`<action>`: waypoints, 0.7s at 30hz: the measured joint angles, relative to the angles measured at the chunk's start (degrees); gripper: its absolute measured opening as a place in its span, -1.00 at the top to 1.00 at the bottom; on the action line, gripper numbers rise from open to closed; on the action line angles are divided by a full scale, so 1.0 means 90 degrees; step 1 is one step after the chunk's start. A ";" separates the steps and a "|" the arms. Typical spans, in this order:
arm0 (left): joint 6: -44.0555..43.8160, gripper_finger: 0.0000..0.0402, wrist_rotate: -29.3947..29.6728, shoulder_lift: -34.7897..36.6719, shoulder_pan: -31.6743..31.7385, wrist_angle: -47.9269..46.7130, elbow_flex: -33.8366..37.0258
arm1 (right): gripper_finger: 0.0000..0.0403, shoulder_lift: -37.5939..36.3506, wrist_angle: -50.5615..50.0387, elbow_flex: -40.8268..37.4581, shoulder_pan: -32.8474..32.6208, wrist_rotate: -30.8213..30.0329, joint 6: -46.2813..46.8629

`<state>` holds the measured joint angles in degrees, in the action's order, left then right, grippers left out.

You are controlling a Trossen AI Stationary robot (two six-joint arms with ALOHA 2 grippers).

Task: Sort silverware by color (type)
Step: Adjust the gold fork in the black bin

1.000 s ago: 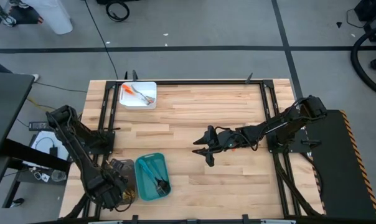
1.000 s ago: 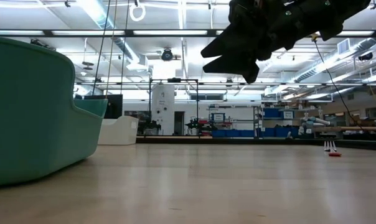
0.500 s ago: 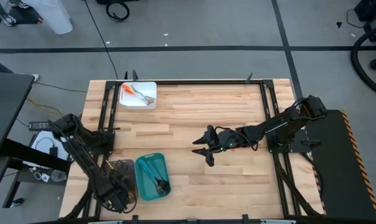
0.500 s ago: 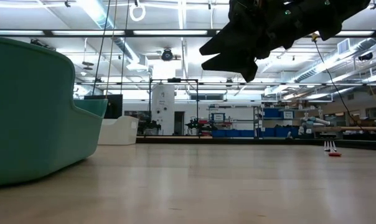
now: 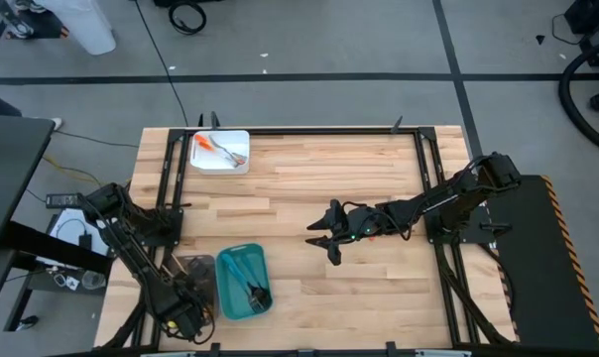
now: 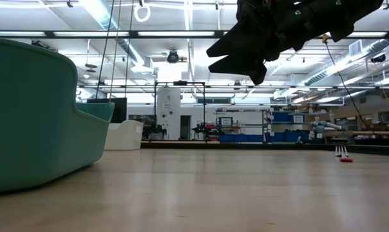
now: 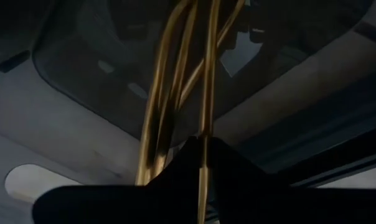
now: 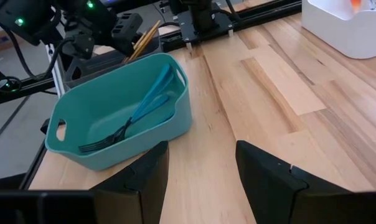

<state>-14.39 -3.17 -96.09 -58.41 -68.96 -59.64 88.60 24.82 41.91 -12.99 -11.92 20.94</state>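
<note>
Spanning the frame, a wooden table (image 5: 299, 178); right hand (image 5: 321, 240) spread, left hand (image 5: 185, 312) gripping gold silverware (image 7: 175, 87).

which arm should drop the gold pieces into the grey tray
Left. Its pincer already grips the gold silverware right over the grey tray, while the right pincer hangs open and empty over mid-table.

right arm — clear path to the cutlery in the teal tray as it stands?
Probably yes. The right gripper hangs open above bare wood, and nothing lies between it and the teal tray; its cutlery lies uncovered.
</note>
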 joint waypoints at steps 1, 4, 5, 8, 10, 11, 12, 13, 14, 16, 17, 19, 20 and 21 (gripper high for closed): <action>0.0007 0.88 0.0002 0.0003 0.0006 -0.0006 0.0000 | 0.02 -0.0001 0.0002 0.0000 0.0000 0.0000 0.0001; 0.0048 0.88 -0.0003 0.0102 0.0059 -0.0036 0.0000 | 0.02 -0.0001 0.0006 0.0000 0.0000 0.0000 0.0003; 0.0047 0.87 -0.0001 0.0150 0.0075 -0.0040 0.0000 | 0.02 0.0000 0.0010 0.0000 0.0000 0.0002 0.0003; 0.0074 0.86 -0.0015 0.0280 0.0154 -0.0185 -0.0059 | 0.02 -0.0001 0.0042 0.0000 0.0000 0.0001 -0.0001; 0.0156 0.86 -0.0028 0.0356 0.0197 -0.0264 -0.0161 | 0.02 0.0000 0.0087 0.0000 0.0000 0.0002 -0.0001; 0.0206 0.86 -0.0058 0.0389 0.0207 -0.0328 -0.0215 | 0.02 -0.0001 0.0099 0.0000 0.0000 0.0002 -0.0004; 0.0325 0.87 -0.0107 0.0405 0.0230 -0.0405 -0.0257 | 0.02 -0.0001 0.0102 0.0000 0.0000 0.0002 -0.0004; 0.0441 0.87 -0.0126 0.0406 0.0236 -0.0521 -0.0324 | 0.02 -0.0001 0.0102 0.0000 0.0000 0.0002 -0.0004; 0.0587 0.87 -0.0121 0.0406 0.0236 -0.0612 -0.0384 | 0.02 -0.0002 0.0102 0.0000 0.0000 0.0002 -0.0004; 0.0904 0.86 -0.0119 0.0406 0.0236 -0.0824 -0.0475 | 0.02 -0.0002 0.0107 0.0000 0.0000 0.0002 -0.0006; 0.1089 0.86 -0.0118 0.0406 0.0236 -0.0911 -0.0493 | 0.02 0.0000 0.0107 0.0000 0.0000 0.0002 -0.0006; 0.1471 0.86 -0.0108 0.0406 0.0233 -0.1002 -0.0540 | 0.02 0.0000 0.0110 0.0000 0.0000 0.0002 -0.0006; 0.1630 0.86 -0.0063 0.0406 0.0229 -0.1047 -0.0555 | 0.02 -0.0001 0.0115 0.0000 0.0000 0.0002 -0.0008; 0.1716 0.86 0.0001 0.0406 0.0219 -0.1099 -0.0559 | 0.02 -0.0001 0.0117 0.0000 0.0000 0.0002 -0.0007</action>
<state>1.06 -3.16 -92.44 -56.44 -78.86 -64.66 88.59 25.87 41.91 -12.99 -11.90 20.88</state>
